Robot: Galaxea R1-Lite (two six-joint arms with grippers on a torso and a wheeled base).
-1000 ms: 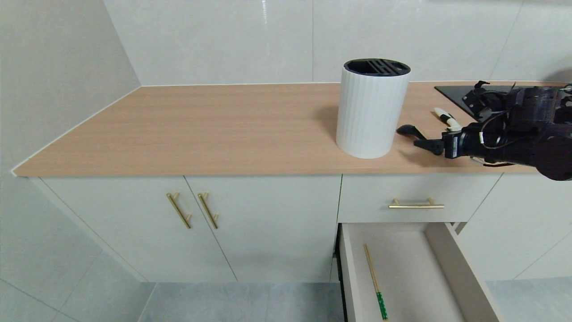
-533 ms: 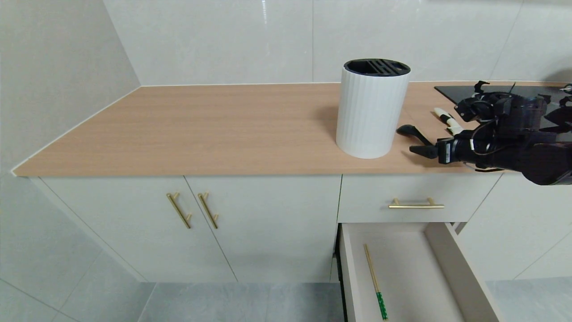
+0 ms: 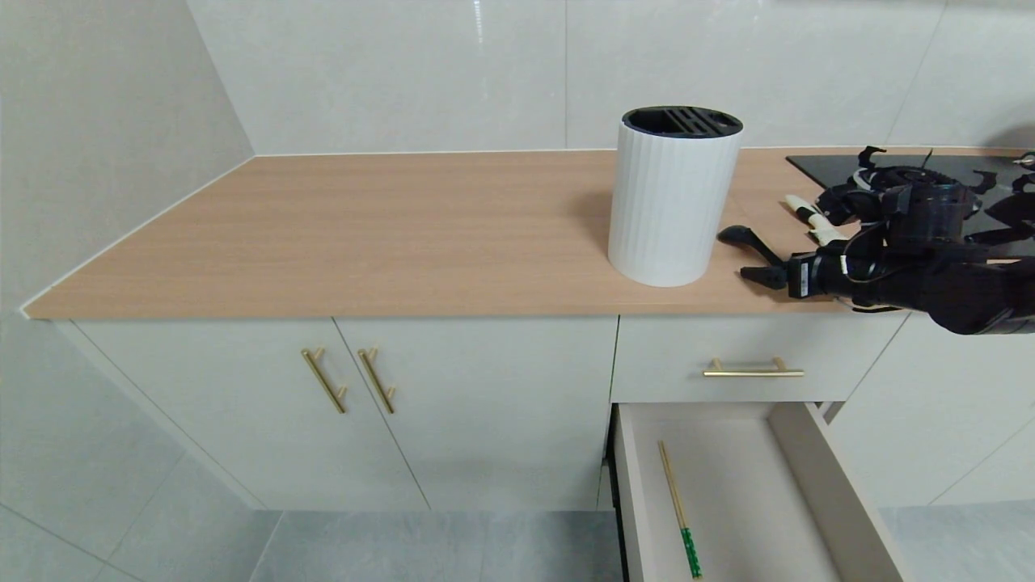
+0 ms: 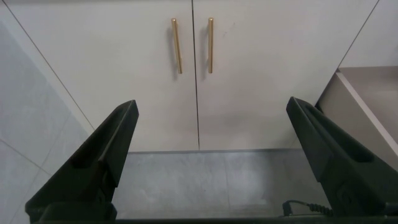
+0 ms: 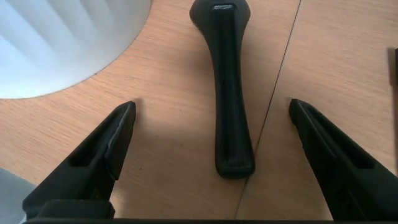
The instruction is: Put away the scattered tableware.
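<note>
A long wooden countertop [image 3: 364, 234] runs above pale cabinet doors [image 4: 249, 81] with brass handles. Below its right part, an open drawer [image 3: 817, 477] is pulled out. A tall white ribbed utensil holder [image 3: 671, 210] with a slotted black top stands upright on the counter, with a black stovetop [image 3: 817, 166] farther right. The right gripper [image 5: 211, 109] hovers low over the counter just beside the holder, its jaws spread wide and gripping nothing. Between them lies a black utensil handle [image 5: 229, 93], flat on the wood. The left gripper [image 4: 211, 109] is likewise spread and empty, facing the cabinet doors. A white-handled utensil [image 3: 808, 217] lies near the stovetop, and chopsticks [image 3: 678, 508] with green ends rest in the drawer.
</note>
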